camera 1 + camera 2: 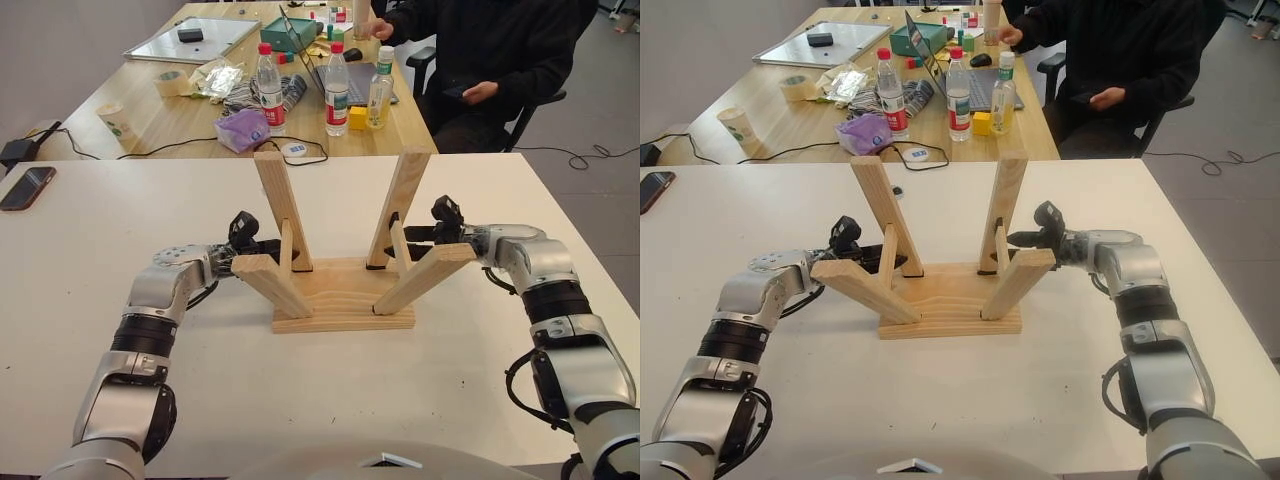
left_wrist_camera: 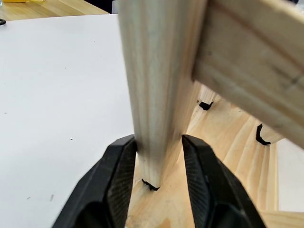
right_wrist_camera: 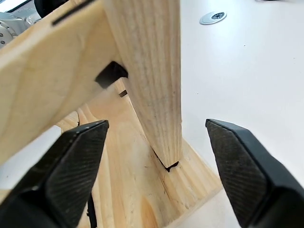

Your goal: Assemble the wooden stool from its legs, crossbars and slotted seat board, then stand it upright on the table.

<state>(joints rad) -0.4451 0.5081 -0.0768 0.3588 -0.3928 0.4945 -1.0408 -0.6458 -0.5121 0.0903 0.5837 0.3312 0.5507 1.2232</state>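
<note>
Left wrist view: left pincer [image 2: 159, 142] clamps leg [image 2: 156, 85]; right pincer [image 3: 156, 126] apart around opposite leg [image 3: 149, 61].

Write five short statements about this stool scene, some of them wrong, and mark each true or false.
1. The pale wooden slotted seat board lies flat on the white table, with its four wooden legs pointing up. True.
2. The stool stands upright on its legs. False: it is upside down and rests on the seat board.
3. The left gripper is shut on a wooden leg. True.
4. The right gripper clamps a leg too. False: the right gripper is open, its fingers clear of the leg between them.
5. Bottles stand on the white table. False: the clear plastic bottles stand on the light wooden table behind.
</note>
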